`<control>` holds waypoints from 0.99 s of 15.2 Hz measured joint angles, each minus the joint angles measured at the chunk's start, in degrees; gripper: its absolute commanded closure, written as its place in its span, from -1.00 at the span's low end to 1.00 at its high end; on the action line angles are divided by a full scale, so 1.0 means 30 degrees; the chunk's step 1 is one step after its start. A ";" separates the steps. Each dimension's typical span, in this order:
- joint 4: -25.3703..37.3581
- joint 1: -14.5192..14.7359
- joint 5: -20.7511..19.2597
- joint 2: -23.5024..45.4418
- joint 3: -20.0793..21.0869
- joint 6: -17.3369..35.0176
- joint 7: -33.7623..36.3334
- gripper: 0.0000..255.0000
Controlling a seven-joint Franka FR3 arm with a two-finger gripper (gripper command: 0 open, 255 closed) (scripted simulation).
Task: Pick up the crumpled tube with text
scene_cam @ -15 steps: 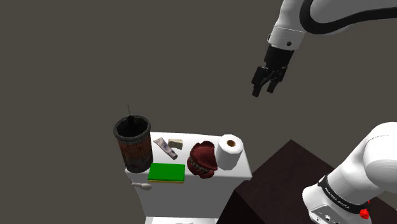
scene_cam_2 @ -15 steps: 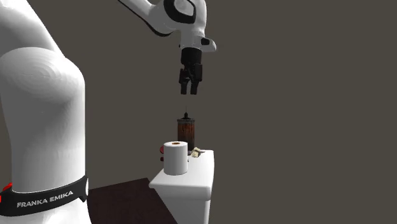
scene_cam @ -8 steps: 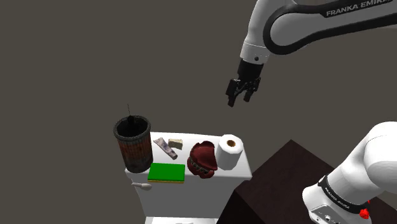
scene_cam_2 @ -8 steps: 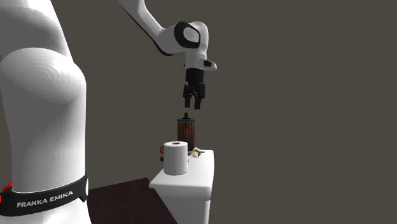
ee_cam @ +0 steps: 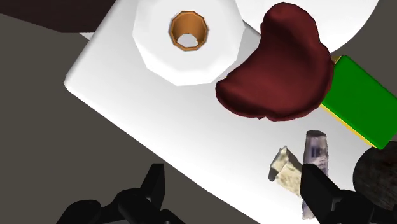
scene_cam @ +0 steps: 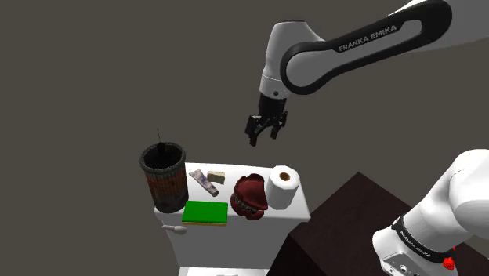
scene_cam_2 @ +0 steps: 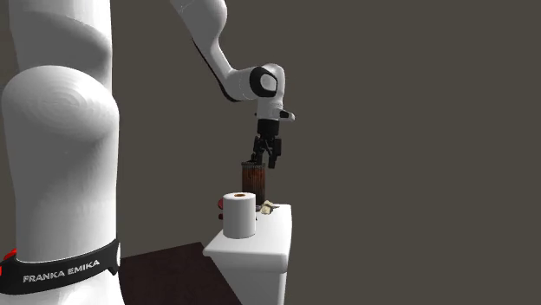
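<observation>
approach | my pincer (scene_cam: 264, 138) hangs released, empty, above the crumpled tube (scene_cam: 205, 182) | I judge: lining up the grasp

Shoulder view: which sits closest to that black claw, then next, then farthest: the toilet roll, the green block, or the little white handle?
1. Toilet roll, just below the gripper.
2. Green block, lower and further left.
3. White handle, lowest, farthest left.

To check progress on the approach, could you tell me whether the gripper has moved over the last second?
Yes. In the shoulder view the gripper has gone left and lower: it was above and right of the paper roll, and is now above and left of it.
</observation>
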 measured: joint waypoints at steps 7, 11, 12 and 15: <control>0.3744 0.0948 -0.1617 0.5255 0.0495 0.1425 0.1732 -1.00; 0.5990 0.1758 -0.2490 0.7972 0.0495 0.1807 0.2597 -1.00; 0.6578 0.1988 -0.2702 0.8660 0.0463 0.1893 0.2815 -1.00; 0.8631 0.2704 -0.3298 1.0866 0.0322 0.1980 0.3337 -1.00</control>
